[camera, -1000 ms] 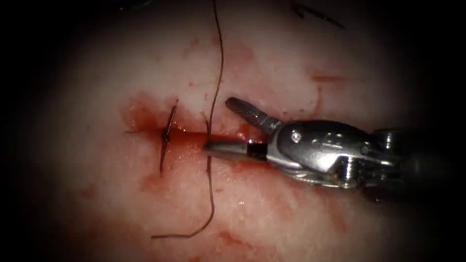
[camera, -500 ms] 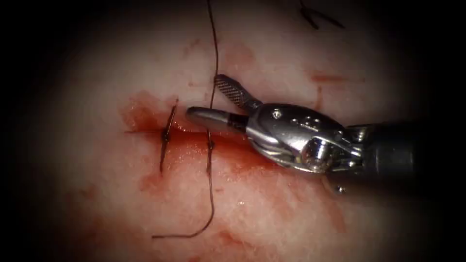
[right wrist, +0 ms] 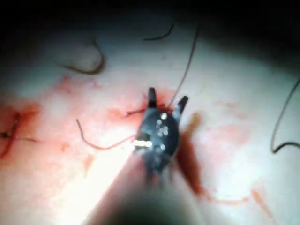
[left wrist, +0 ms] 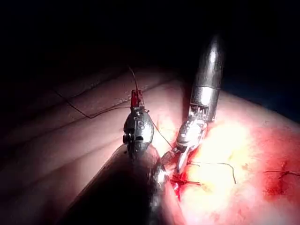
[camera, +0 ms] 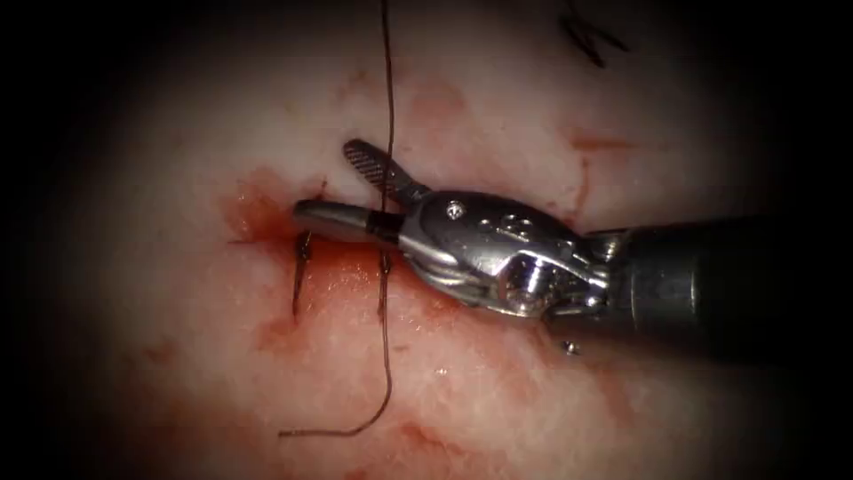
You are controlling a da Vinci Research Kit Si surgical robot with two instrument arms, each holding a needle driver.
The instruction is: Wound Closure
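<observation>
Reaching in from the right, the right tool (camera: 342, 182) gapes over the cut (camera: 338, 253) in the tissue (camera: 498, 400), the thread (camera: 388, 98) running between its parted jaws (gripping nothing). From the left wrist, the left tool (left wrist: 137, 99) pinches thread. From the right wrist, the jaws straddle it.
</observation>
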